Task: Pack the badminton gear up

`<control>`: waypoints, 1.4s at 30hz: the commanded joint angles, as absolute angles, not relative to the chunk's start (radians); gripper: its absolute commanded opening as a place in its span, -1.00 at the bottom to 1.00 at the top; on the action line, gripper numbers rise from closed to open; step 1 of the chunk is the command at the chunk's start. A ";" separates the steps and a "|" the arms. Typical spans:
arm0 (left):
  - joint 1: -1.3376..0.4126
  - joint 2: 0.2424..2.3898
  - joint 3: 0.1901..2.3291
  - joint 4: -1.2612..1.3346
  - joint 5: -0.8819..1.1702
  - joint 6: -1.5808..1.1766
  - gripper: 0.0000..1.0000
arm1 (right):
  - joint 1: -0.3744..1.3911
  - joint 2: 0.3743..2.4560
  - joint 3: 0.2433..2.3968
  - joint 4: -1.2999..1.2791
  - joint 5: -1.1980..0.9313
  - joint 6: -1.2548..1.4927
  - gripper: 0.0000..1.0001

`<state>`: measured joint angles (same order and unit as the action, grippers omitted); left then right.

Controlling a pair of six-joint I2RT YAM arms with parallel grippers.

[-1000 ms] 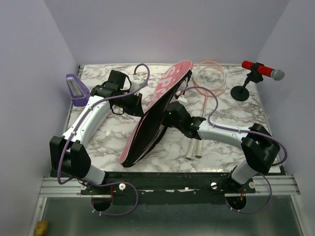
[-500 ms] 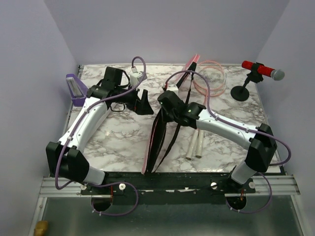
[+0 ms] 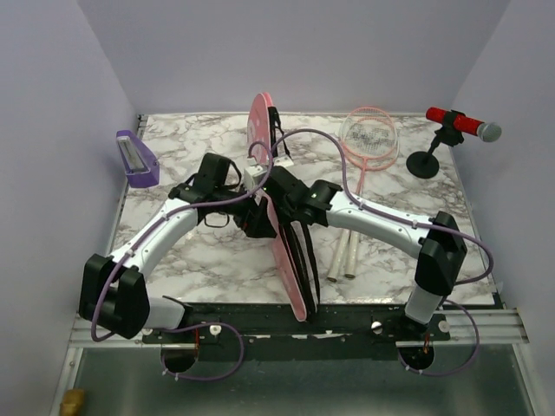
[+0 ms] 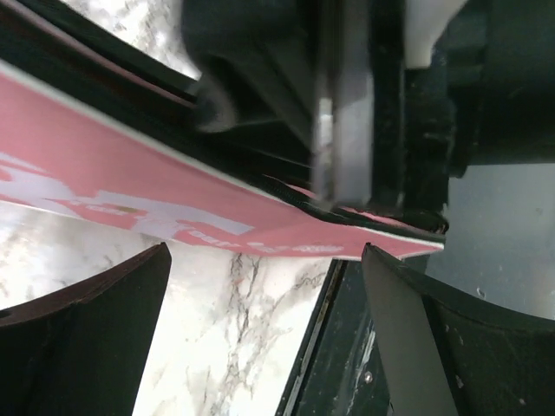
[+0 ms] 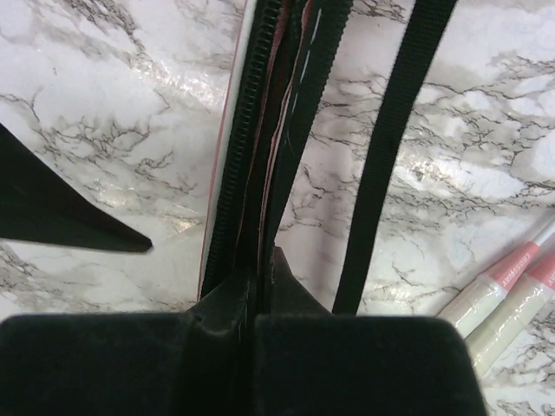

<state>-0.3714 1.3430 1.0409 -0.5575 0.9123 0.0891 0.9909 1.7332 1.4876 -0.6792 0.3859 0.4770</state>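
Top view: we see pink bag (image 3: 258, 126) standing on edge, running from top centre to lower centre of table (image 3: 199, 269). Right claw (image 3: 282, 198) grips it mid-length. Left claw (image 3: 257, 218) sits just left of bag. Rackets (image 3: 368, 139) lie at upper right.

Left wrist: we see left claw (image 4: 264, 256) with fingers wide apart. Pink bag (image 4: 130, 182) crosses upper frame, white lettering showing.

Right wrist: we see right claw (image 5: 260, 269) pinched together on bag's zipper edge. Black strap (image 5: 390, 130) runs alongside. Rackets' pale handles at lower right.
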 commanded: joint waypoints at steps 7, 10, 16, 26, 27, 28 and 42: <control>-0.430 1.204 0.897 -0.313 0.793 -0.032 0.97 | 1.061 1.911 1.745 -0.837 0.606 0.551 -0.99; -0.430 1.186 0.879 -0.293 0.759 -0.055 0.97 | 1.080 1.950 1.813 -0.870 0.649 0.586 -0.99; -0.407 1.121 0.835 -0.244 0.724 -0.129 0.97 | 1.083 1.933 1.853 -0.881 0.706 0.637 -0.99; -0.374 1.074 0.781 -0.193 0.664 -0.187 0.97 | 1.083 1.861 1.778 -0.807 0.637 0.762 -0.99; -0.368 1.068 0.781 -0.204 0.660 -0.177 0.97 | 1.083 1.859 1.776 -0.807 0.637 0.768 -0.99; -0.368 1.060 0.779 -0.219 0.649 -0.169 0.97 | 1.083 1.859 1.778 -0.805 0.637 0.770 -0.99; -0.377 0.781 0.759 -0.423 0.560 -0.006 0.97 | 1.085 1.884 1.838 -0.821 0.598 0.793 -0.99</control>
<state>-0.3676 0.8951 0.7727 -0.3775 0.5407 -0.0891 1.0828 1.8999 1.7924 -0.8555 0.5972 0.7689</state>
